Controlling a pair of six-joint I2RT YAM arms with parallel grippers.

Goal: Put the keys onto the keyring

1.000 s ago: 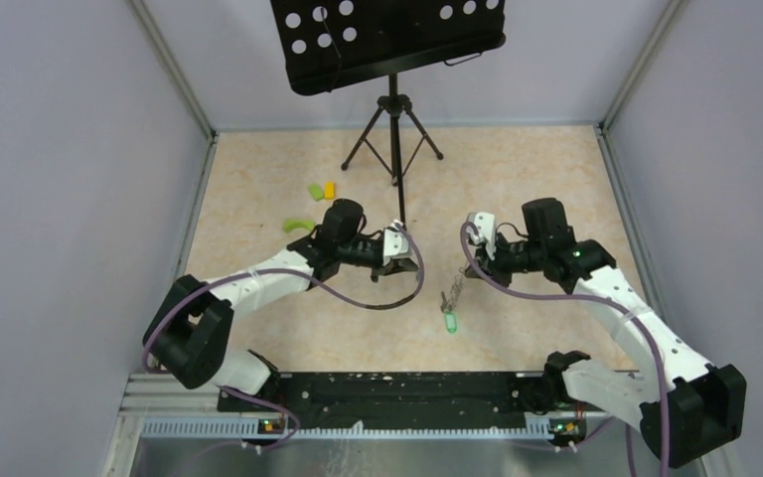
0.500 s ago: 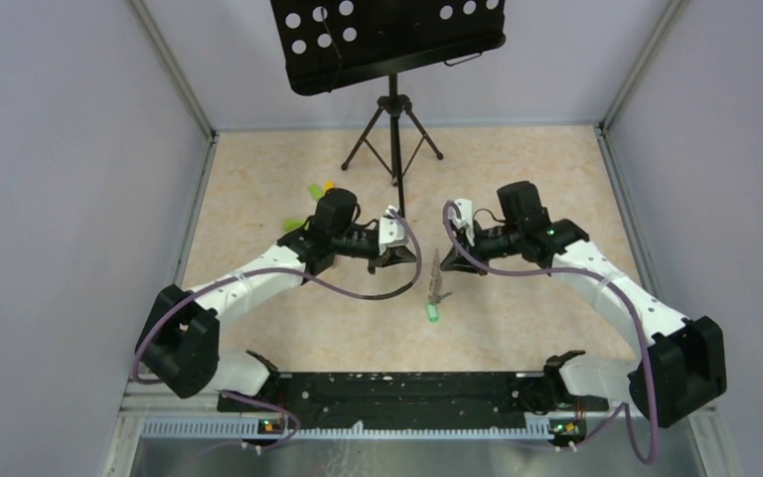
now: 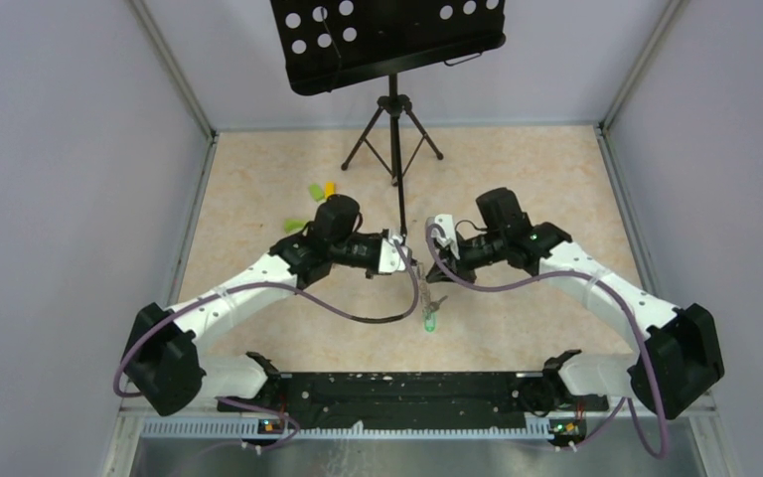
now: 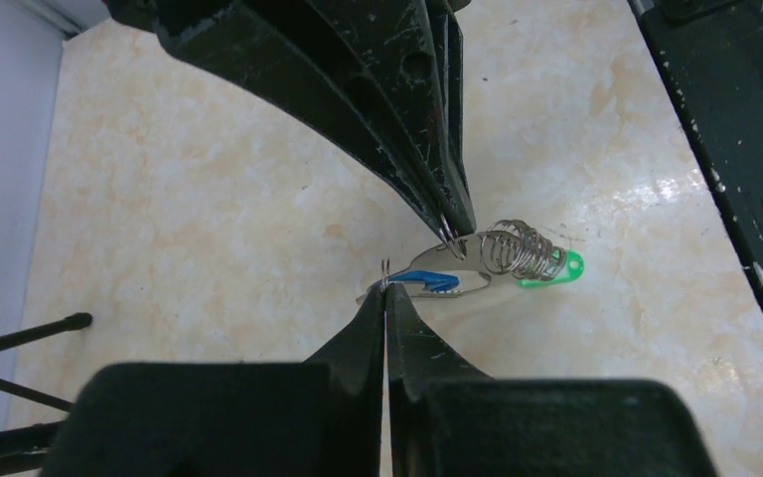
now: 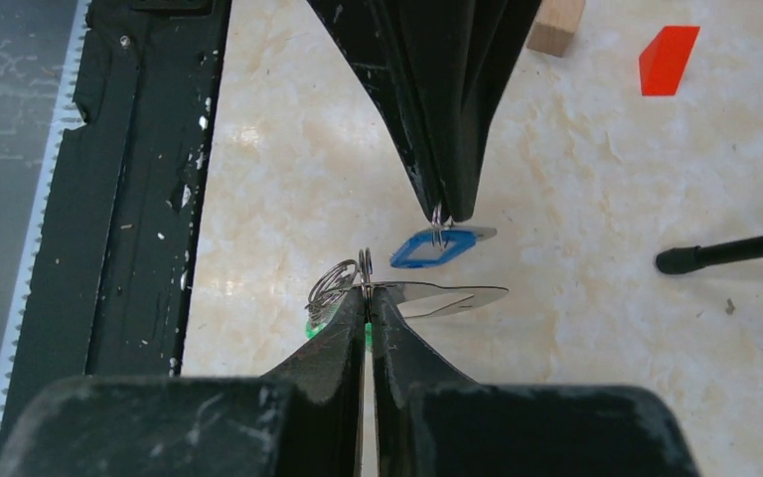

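My left gripper (image 4: pixel 385 290) is shut on the small wire ring of the blue-tagged key (image 4: pixel 427 281), held above the floor. My right gripper (image 5: pixel 367 290) is shut on the keyring (image 5: pixel 336 283), which here is a coil of silver wire rings. A silver key blade (image 5: pixel 447 296) and the green tag (image 4: pixel 558 268) hang from it. The two sets of fingertips almost meet, tip to tip, with the blue tag (image 5: pixel 435 248) just beyond the coil. In the top view both grippers meet at mid-floor and the green tag (image 3: pixel 429 323) dangles below them.
A black music stand's tripod (image 3: pixel 393 129) stands behind the grippers, with one leg (image 5: pixel 725 250) close by. Green and yellow blocks (image 3: pixel 320 189) lie at the back left. A red block (image 5: pixel 668 58) and a wooden block (image 5: pixel 556 25) lie beyond. The black base rail (image 5: pixel 129 179) runs along the near edge.
The right arm has swung inward. The right gripper carried the ring bunch with the green tag leftward, and the left rose, so the fingertips now nearly touch.
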